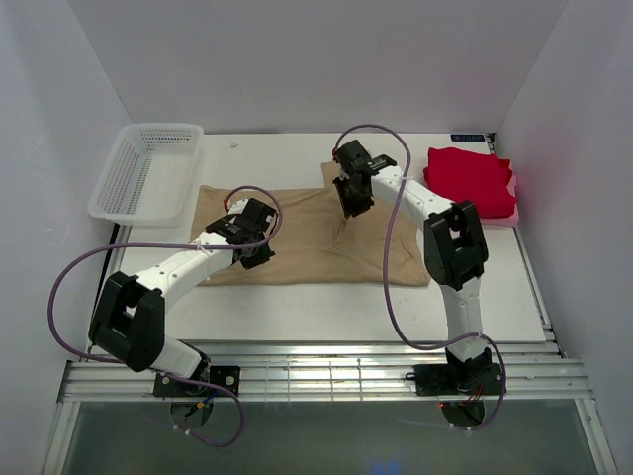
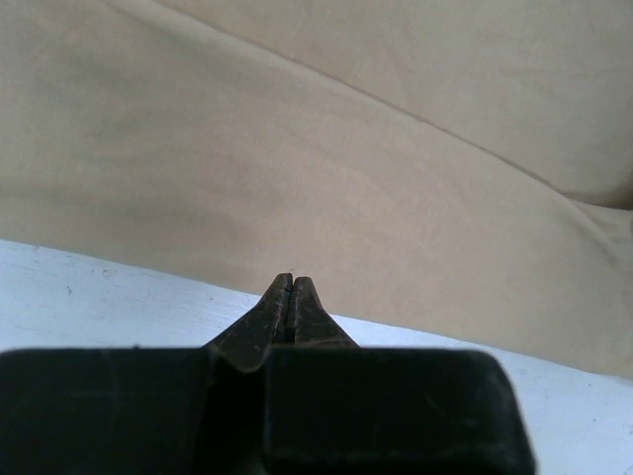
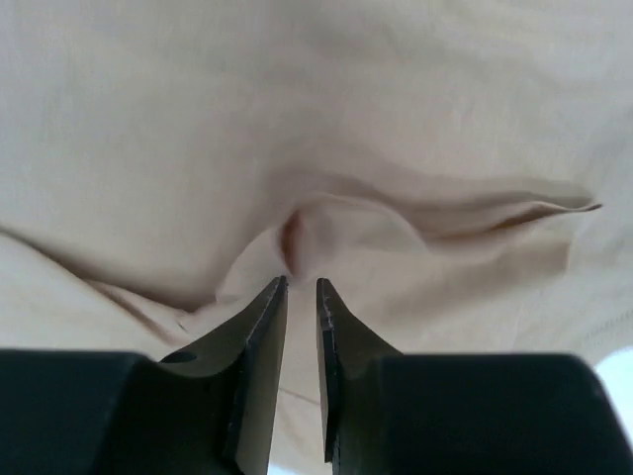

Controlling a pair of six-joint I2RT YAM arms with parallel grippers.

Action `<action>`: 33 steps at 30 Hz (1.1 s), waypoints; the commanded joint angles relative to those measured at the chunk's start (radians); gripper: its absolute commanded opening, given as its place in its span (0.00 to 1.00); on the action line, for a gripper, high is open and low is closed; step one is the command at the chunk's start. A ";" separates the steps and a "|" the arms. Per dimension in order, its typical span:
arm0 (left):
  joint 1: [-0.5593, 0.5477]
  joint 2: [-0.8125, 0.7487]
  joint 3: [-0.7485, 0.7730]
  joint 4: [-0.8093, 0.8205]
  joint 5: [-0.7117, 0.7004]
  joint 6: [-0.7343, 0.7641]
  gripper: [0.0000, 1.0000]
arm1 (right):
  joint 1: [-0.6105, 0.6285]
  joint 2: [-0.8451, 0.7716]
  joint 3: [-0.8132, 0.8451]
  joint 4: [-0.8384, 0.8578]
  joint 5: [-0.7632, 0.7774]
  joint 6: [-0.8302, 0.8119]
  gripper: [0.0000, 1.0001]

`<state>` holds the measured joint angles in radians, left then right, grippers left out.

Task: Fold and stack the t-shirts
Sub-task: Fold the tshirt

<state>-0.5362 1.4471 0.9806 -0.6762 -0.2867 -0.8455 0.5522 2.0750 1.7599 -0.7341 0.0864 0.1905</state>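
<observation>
at table centre: tan t-shirt (image 1: 316,252) spread crosswise

the tan t-shirt is lying flat, long axis left-right. the right gripper (image 3: 302,287), slightly parted, is hovering nearest a raised pucker (image 3: 326,223); the left gripper (image 2: 290,282), pressed together, empty, is sitting off the near hem. the red t-shirt (image 1: 470,178) is lying far right.

Tan t-shirt (image 2: 396,148) cut off at wrist-view edges, left end effector (image 2: 290,289) fingertips hidden from above, far-edge label (image 1: 469,138) unreadable
</observation>
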 commanded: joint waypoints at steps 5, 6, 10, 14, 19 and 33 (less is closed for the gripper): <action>-0.001 -0.059 -0.030 -0.006 0.008 0.000 0.00 | 0.005 0.137 0.144 -0.027 0.082 -0.052 0.50; -0.001 -0.059 -0.028 -0.006 0.003 0.005 0.00 | 0.003 0.128 0.132 -0.019 0.085 -0.051 0.51; -0.001 -0.059 -0.017 -0.005 -0.029 0.008 0.00 | 0.003 -0.005 0.024 0.050 0.108 -0.037 0.51; 0.007 -0.073 0.036 -0.003 -0.127 0.039 0.00 | 0.002 -0.101 -0.065 0.076 0.167 -0.031 0.50; 0.208 0.010 0.157 0.036 -0.053 0.135 0.00 | -0.038 -0.076 -0.013 0.058 0.144 -0.031 0.50; 0.467 0.441 0.570 0.067 -0.061 0.336 0.49 | -0.189 0.250 0.424 0.062 0.056 -0.069 0.50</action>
<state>-0.1028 1.8469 1.4963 -0.6010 -0.3286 -0.5575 0.3893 2.2860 2.1323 -0.6994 0.1761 0.1448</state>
